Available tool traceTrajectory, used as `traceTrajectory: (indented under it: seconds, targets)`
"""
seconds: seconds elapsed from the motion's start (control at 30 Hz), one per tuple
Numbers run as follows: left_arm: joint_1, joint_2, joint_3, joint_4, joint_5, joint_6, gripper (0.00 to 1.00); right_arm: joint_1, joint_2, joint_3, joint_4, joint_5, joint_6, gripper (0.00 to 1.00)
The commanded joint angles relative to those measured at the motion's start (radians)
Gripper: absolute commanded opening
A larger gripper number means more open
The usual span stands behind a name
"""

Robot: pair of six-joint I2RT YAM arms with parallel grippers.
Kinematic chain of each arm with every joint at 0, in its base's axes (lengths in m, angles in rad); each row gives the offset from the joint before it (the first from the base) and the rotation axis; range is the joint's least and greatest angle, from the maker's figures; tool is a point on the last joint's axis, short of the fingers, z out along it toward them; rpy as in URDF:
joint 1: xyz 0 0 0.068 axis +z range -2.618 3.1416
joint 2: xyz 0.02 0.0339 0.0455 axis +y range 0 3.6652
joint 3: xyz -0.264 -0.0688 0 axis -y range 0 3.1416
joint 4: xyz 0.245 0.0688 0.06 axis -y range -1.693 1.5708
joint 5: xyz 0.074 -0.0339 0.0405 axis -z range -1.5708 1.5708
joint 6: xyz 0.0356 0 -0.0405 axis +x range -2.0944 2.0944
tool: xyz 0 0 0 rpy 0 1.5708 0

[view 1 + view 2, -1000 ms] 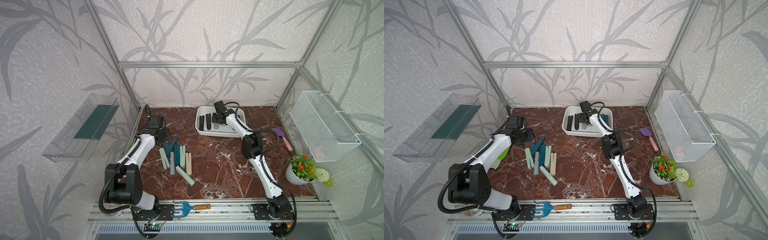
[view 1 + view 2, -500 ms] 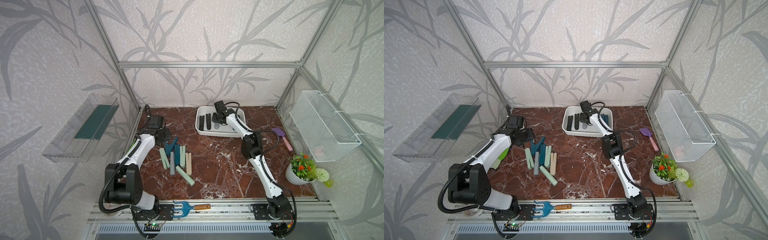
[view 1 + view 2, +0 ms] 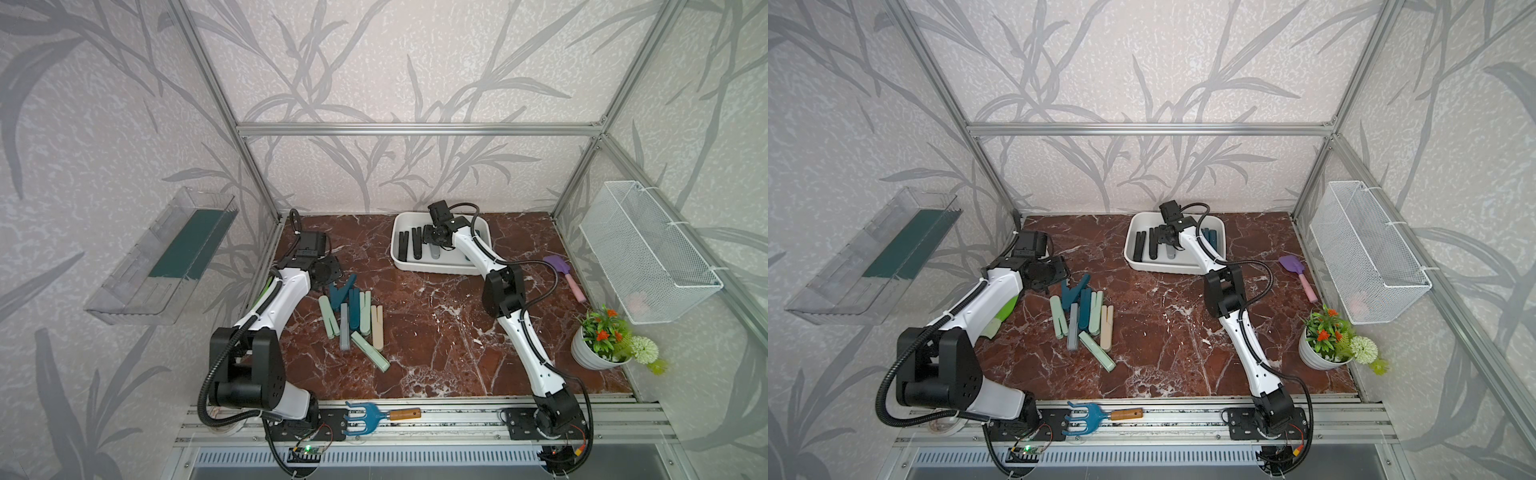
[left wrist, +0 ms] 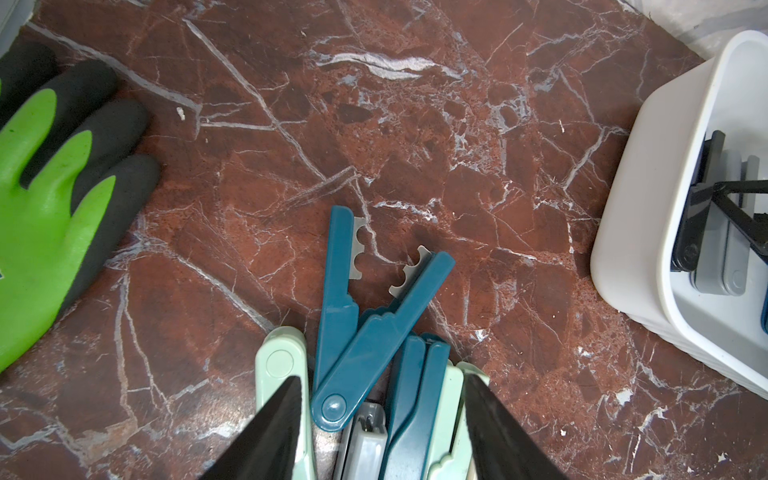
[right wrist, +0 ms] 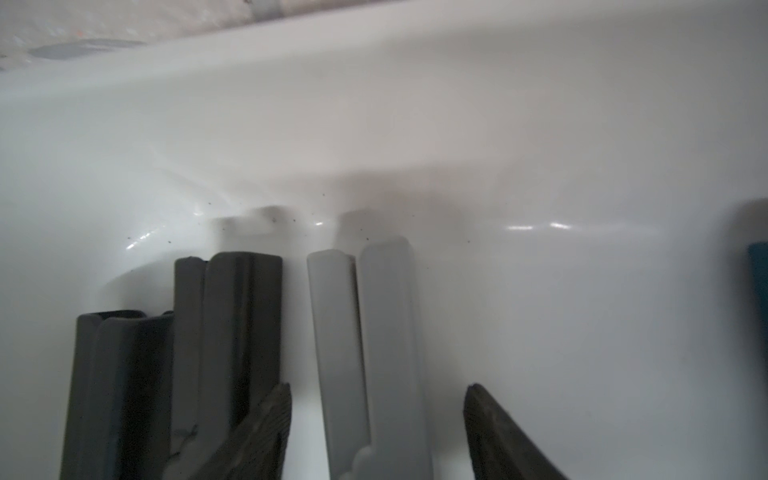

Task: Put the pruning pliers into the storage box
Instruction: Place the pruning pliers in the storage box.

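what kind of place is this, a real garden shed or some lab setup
Most likely a staged robot test cell dressed as a gardening bench: an aluminium frame holds leaf-patterned panels, two arms are bolted to a front rail, and a potted plant and hand rake serve as props.

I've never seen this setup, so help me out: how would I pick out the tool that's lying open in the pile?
On the red marble table, look at the heap of slim flat tools by the left gripper. At its far end lies the dark teal tool: the only one spread into a V, notched metal blades showing.
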Motion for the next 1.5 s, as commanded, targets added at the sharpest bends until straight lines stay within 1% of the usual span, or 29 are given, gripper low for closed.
traceTrajectory:
  seconds: [0.0,0.13,0.27,0.33,0.43,0.57,0.67,0.83,0.93,1.23,1.3,1.47]
  targets:
    - [0.002,-0.036,0.021,-0.021,-0.008,0.013,0.63,-0.008,-0.057,-0.022,-0.037,0.017,-0.008,0.70]
    - [0.002,-0.044,0.016,-0.018,-0.007,0.013,0.63,-0.008,-0.147,-0.179,0.037,-0.001,-0.026,0.73]
    - [0.001,-0.051,0.012,-0.016,-0.006,0.012,0.63,-0.005,-0.192,-0.237,0.034,-0.006,-0.039,0.73]
    - [0.002,-0.054,0.012,-0.014,-0.008,0.012,0.63,0.001,-0.211,-0.267,0.035,-0.005,-0.047,0.72]
    - [0.002,-0.056,0.011,-0.015,-0.005,0.011,0.63,0.012,-0.238,-0.334,0.048,0.015,-0.060,0.67]
    - [0.001,-0.054,0.012,-0.015,-0.004,0.011,0.63,0.018,-0.281,-0.455,0.110,0.013,-0.050,0.57]
    - [0.001,-0.055,0.013,-0.014,-0.002,0.012,0.63,0.023,-0.289,-0.496,0.133,0.009,-0.046,0.51]
    - [0.001,-0.055,0.018,-0.018,-0.003,0.014,0.63,0.032,-0.272,-0.467,0.127,0.007,-0.048,0.44]
    - [0.000,-0.059,0.018,-0.019,-0.003,0.013,0.63,0.041,-0.247,-0.417,0.109,0.002,-0.044,0.40]
    - [0.001,-0.068,0.016,-0.025,-0.011,0.016,0.63,0.066,-0.125,-0.207,0.026,-0.010,-0.033,0.40]
    - [0.002,-0.070,0.015,-0.026,-0.012,0.016,0.63,0.070,-0.111,-0.184,0.014,-0.013,-0.032,0.40]
    - [0.002,-0.069,0.012,-0.022,-0.010,0.016,0.63,0.071,-0.107,-0.186,0.012,-0.011,-0.031,0.40]
